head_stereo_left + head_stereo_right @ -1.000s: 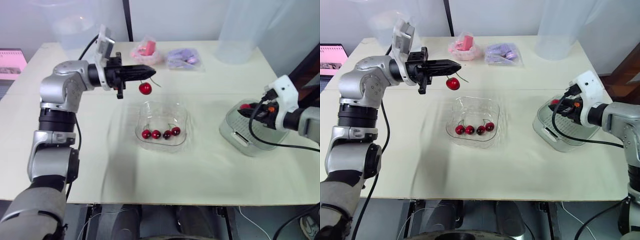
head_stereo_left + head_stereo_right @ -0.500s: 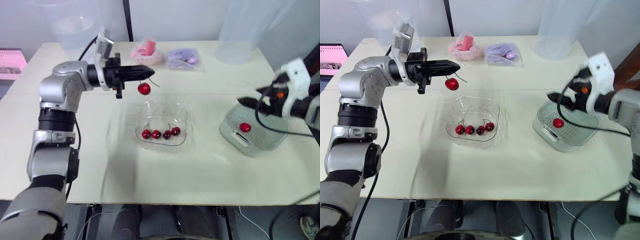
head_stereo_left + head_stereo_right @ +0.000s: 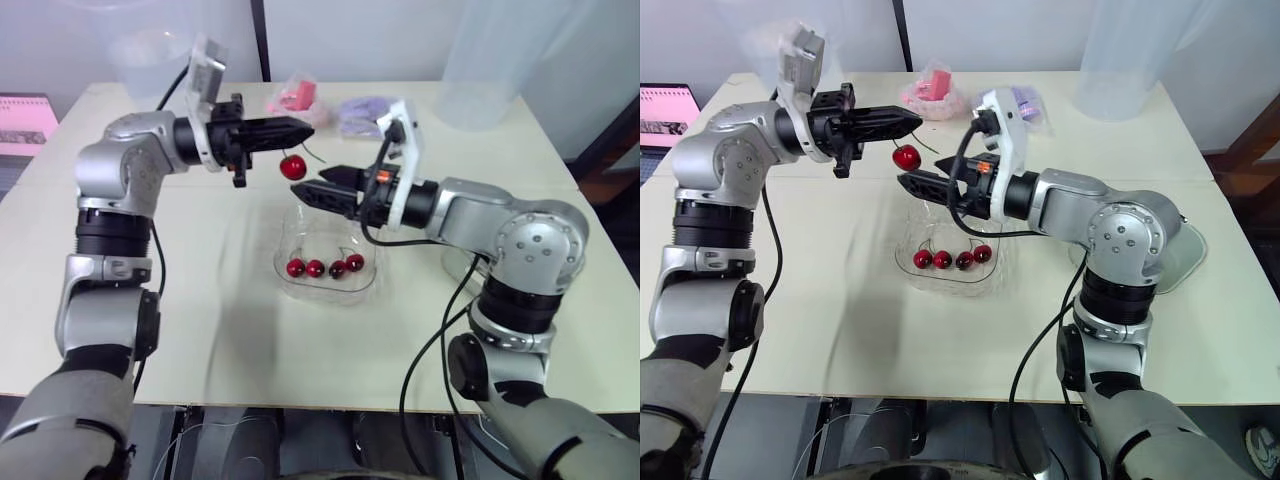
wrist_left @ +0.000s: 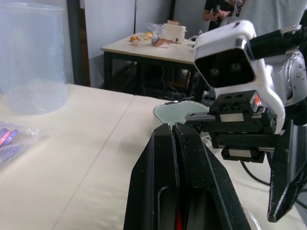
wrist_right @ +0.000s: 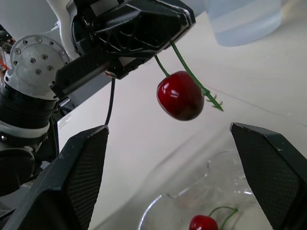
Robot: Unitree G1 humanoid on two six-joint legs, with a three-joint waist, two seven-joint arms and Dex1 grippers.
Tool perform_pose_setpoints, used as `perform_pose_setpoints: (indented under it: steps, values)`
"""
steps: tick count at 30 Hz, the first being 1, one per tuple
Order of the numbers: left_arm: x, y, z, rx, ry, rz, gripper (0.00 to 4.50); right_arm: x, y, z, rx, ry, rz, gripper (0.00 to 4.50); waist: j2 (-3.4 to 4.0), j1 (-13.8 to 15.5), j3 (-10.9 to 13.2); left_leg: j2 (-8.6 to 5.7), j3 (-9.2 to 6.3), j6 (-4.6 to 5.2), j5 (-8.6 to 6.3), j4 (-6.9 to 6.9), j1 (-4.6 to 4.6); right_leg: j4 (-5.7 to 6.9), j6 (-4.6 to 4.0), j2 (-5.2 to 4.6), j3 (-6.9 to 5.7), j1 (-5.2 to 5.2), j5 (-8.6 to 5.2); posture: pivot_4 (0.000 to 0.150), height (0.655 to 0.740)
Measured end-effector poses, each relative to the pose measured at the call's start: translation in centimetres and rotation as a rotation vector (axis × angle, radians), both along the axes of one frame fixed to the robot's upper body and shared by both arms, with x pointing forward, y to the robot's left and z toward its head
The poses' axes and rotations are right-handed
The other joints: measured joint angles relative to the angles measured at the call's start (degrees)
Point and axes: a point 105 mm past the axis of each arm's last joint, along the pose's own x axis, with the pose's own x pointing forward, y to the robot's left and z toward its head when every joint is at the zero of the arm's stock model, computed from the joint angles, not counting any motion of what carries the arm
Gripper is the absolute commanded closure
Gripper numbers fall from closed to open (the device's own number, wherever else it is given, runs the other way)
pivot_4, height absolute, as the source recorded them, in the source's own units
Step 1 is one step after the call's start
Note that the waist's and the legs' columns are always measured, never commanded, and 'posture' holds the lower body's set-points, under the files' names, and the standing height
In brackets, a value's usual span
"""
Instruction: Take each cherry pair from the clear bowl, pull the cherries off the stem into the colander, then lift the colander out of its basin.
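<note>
Above the clear bowl [image 3: 366, 284], we had our left gripper [image 3: 305, 127] clamped on the stem [image 5: 184, 62]; our right gripper [image 3: 303, 190], fingers apart, sat just beside the hanging cherry [image 3: 293, 167].

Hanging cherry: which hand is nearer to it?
Left. The left hand holds the cherry by its stem, right under its tips; the right hand is open close beside it, not touching.

A lone red cherry [image 3: 292, 167] dangles by its green stem [image 5: 189, 71] at upper centre; below, the clear bowl [image 3: 300, 235] holds four more cherries [image 3: 316, 268] (stems attached); colander [image 3: 1188, 250] mid-right, mostly hidden.
</note>
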Motion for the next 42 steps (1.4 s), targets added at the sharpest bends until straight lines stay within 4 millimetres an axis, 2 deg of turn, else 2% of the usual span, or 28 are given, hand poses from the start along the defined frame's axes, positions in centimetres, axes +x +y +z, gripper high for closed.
perform_pose_setpoints:
  steps: [4,12,15,20,35,39,42]
  values:
    - [-0.2,-0.2,0.2,-0.003,-0.007,-0.011,4.50,0.0,1.3,0.2,-0.011,-0.023,0.017,0.20,0.00,-0.4,0.0,0.00,0.01,0.00,0.00,0.00,0.01,0.01,0.00,0.00,0.00,0.00,0.00,0.150,0.7348]
    - [-0.2,-0.1,-0.1,-0.007,0.009,-0.012,4.50,0.8,2.2,-0.2,-0.013,-0.028,0.011,0.20,0.00,-1.1,0.0,0.00,-0.01,0.01,0.00,-0.01,0.01,0.01,0.00,0.00,0.00,0.00,0.00,0.150,0.7348]
    - [-0.2,-0.1,-0.1,-0.008,0.012,-0.011,4.50,1.3,2.2,-0.2,-0.006,-0.027,-0.002,1.04,0.00,-1.3,0.0,0.00,-0.02,0.01,0.00,-0.01,0.01,0.02,0.00,0.00,0.00,0.00,0.00,0.150,0.7348]
    - [-0.2,-0.1,-0.1,-0.008,0.013,-0.011,4.50,1.4,2.3,-0.2,0.000,-0.036,-0.011,3.48,0.00,-1.4,0.0,0.00,-0.03,0.01,0.00,-0.03,0.01,0.02,0.00,0.01,0.00,-0.01,0.00,0.150,0.7348]
    - [0.3,0.0,-0.5,-0.021,0.038,0.005,4.50,1.4,1.9,-0.9,-0.040,-0.037,-0.019,3.48,0.00,-1.4,0.0,0.00,-0.03,0.01,-0.01,-0.03,0.01,0.01,0.00,0.01,0.00,-0.01,0.00,0.150,0.7348]
    - [0.6,-0.1,-0.6,-0.032,0.063,0.012,4.50,1.3,1.5,-1.6,-0.085,-0.052,-0.033,3.48,0.00,-1.3,0.0,0.00,-0.02,0.01,-0.01,-0.03,0.01,0.00,0.00,0.00,0.00,0.00,0.00,0.150,0.7348]
    - [0.7,0.1,0.8,-0.066,0.034,0.023,4.50,1.2,1.5,-3.4,-0.140,-0.007,-0.023,3.48,0.00,-1.4,0.0,0.00,-0.02,0.01,-0.01,-0.03,0.01,0.00,0.00,0.01,0.00,-0.02,0.00,0.150,0.7348]
